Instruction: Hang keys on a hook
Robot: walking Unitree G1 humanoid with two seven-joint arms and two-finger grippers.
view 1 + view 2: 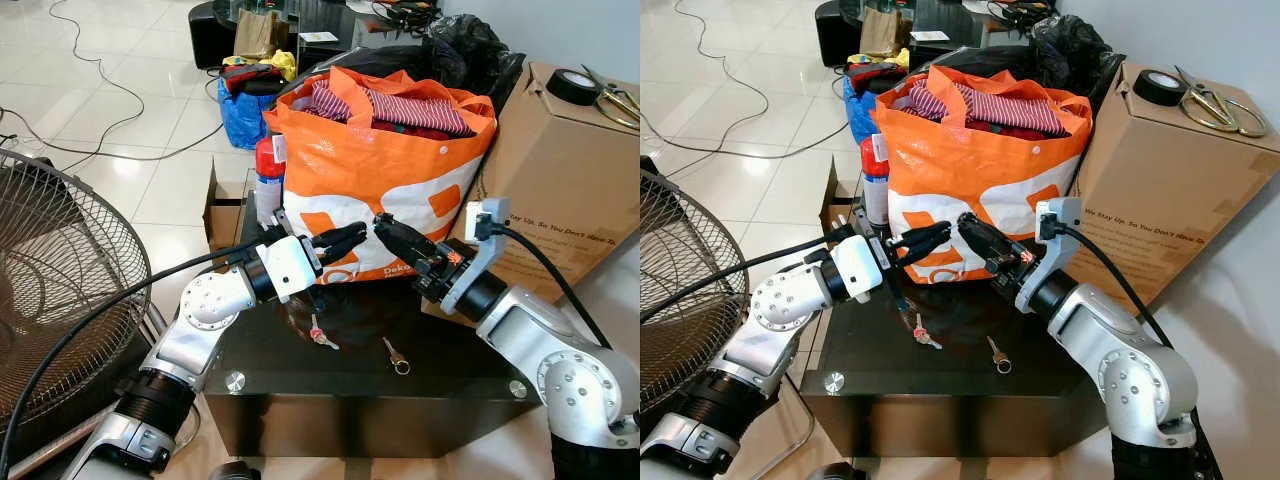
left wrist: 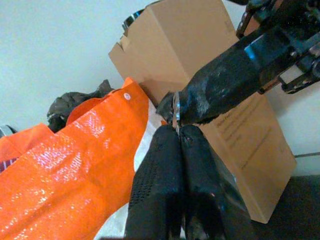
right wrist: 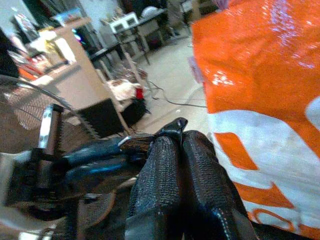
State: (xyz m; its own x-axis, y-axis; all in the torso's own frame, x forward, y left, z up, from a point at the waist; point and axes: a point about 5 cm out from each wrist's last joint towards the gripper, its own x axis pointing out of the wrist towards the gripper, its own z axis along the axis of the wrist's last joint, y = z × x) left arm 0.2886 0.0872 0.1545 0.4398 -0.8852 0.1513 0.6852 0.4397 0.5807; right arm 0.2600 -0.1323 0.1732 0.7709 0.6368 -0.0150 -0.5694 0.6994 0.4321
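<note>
- Both grippers meet tip to tip above the black table (image 1: 440,390), in front of the orange bag (image 1: 400,170).
- Left gripper (image 1: 352,238): fingers pressed together. In the left wrist view a thin dark hook (image 2: 175,112) sits right at their tips, touching the right gripper's fingertip. I judge it the hook, pinched or nearly so.
- Right gripper (image 1: 388,231): fingers together too; the right wrist view shows them closed on a small dark metal piece (image 3: 137,142).
- Keys: one key with a red tag (image 1: 320,338) lies on the table below the left gripper; a second plain key (image 1: 396,357) lies just beside it, under the right gripper. Whether a cord links the red-tagged key up to the hook, I cannot tell.
- The hook is between the two grippers' tips.
- Step, as I read it: a handover or regrasp of the hook between the two grippers; hanging not yet begun.
- Next call: settle the hook in one gripper, release the other, then go for the keys.
</note>
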